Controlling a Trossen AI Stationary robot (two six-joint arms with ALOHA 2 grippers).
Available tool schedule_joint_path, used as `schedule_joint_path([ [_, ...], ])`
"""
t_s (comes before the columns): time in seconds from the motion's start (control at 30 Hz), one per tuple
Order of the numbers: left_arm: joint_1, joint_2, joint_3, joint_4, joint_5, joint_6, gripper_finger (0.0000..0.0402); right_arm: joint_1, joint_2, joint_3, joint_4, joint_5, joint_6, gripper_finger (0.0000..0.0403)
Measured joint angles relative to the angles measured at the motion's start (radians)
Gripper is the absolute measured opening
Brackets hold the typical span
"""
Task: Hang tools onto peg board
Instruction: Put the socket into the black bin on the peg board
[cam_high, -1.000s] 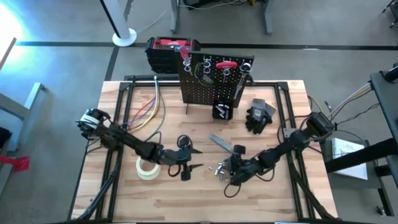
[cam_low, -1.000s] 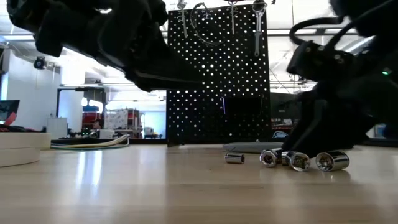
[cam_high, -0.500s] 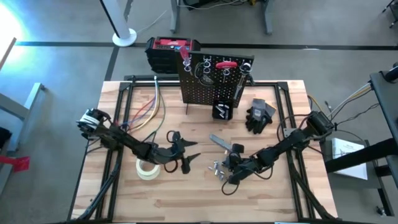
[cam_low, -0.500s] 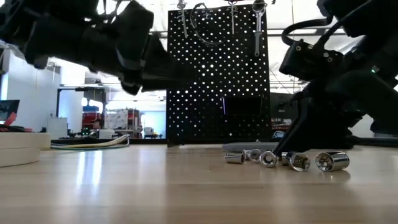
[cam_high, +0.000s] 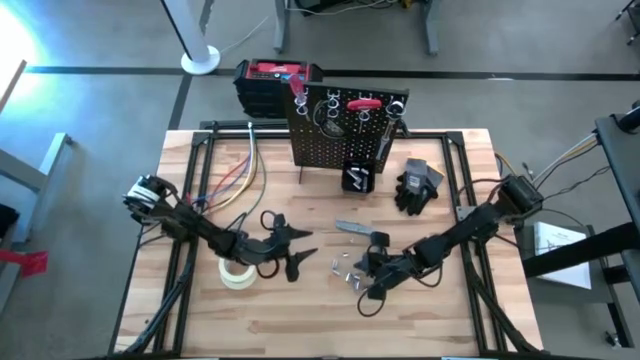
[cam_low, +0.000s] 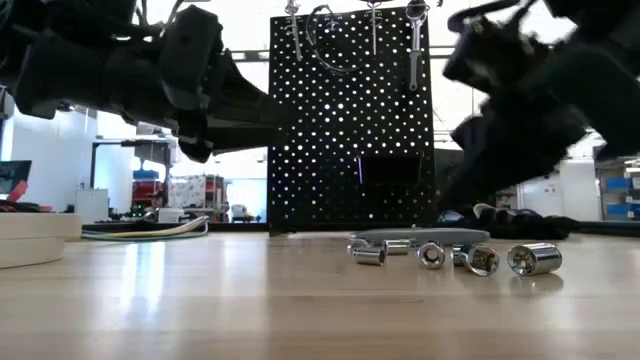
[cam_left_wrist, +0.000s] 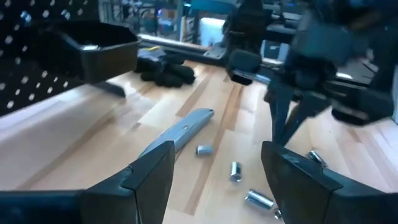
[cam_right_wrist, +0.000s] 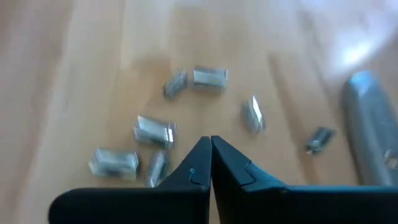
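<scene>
Sockets (cam_high: 345, 268) loose between spread left claw (cam_high: 297, 250) and pressed-together, empty right claw (cam_high: 365, 285); gloves (cam_high: 417, 186) beyond.

Wooden table (cam_high: 420, 320), scattered silvery bits (cam_high: 345, 268), grey metal tool (cam_high: 352, 229), tape roll (cam_high: 234, 273), black gloves (cam_high: 417, 186), peg board (cam_high: 335, 140)

Scattered short silvery metal bits (cam_high: 345, 268) and a long grey metal handle (cam_high: 352, 229) crowd the wooden surface (cam_high: 300, 320) between both tools; the front strip lies open.
</scene>
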Motion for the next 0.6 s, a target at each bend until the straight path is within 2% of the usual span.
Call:
schedule_joint_path([
  [0.13, -0.010, 0.000, -0.005, 0.021, 0.002, 0.067, 0.0232, -0.032, -0.009, 0.003, 0.015, 0.027, 0.011, 0.0001],
  [0.23, -0.009, 0.002, -0.016, 0.019, 0.001, 0.073, 0.0232, -0.059, 0.005, 0.003, 0.019, 0.031, -0.007, 0.0021],
  [0.47, -0.010, 0.003, -0.056, 0.012, 0.003, 0.035, 0.0232, -0.123, 0.019, 0.003, 0.026, 0.031, -0.080, 0.0131],
  [0.6, -0.010, 0.003, -0.063, -0.003, 0.006, 0.022, 0.0232, -0.160, 0.021, 0.004, 0.034, -0.128, -0.121, 0.0184],
])
